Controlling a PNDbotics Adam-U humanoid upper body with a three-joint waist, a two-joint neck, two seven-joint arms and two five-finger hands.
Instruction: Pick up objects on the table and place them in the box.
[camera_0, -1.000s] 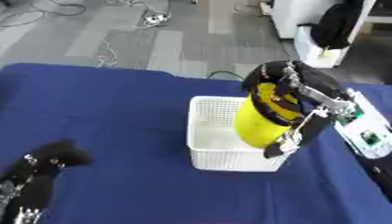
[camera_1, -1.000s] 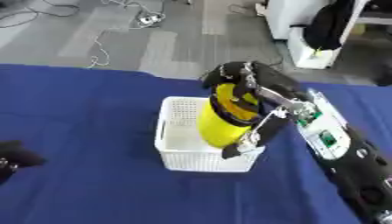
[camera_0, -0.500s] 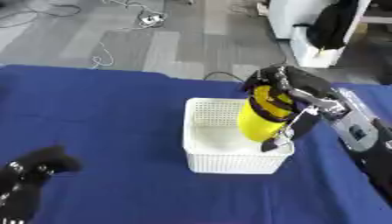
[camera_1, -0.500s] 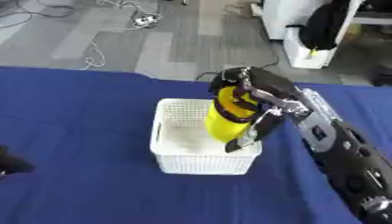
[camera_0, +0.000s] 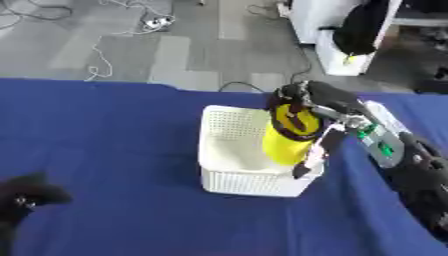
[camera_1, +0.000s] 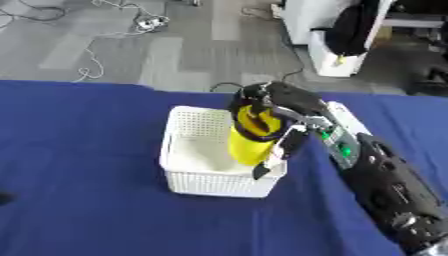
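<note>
The right hand (camera_0: 317, 102) has its fingers curled round the yellow cup (camera_0: 287, 136), holding it upright over the white basket (camera_0: 229, 156) — lined up to go in. The cup hangs below the palm, its base inside the basket's right side. The left hand (camera_0: 26, 196) idles bottom-left — can't tell its fingers.

right hand (camera_1: 284, 107) black with silver-grey finger links, white forearm plate (camera_1: 337, 131) with small green markings, bulky black segmented arm housing behind it, left hand (camera_0: 26, 192) a dark black shape, lower-left corner
</note>
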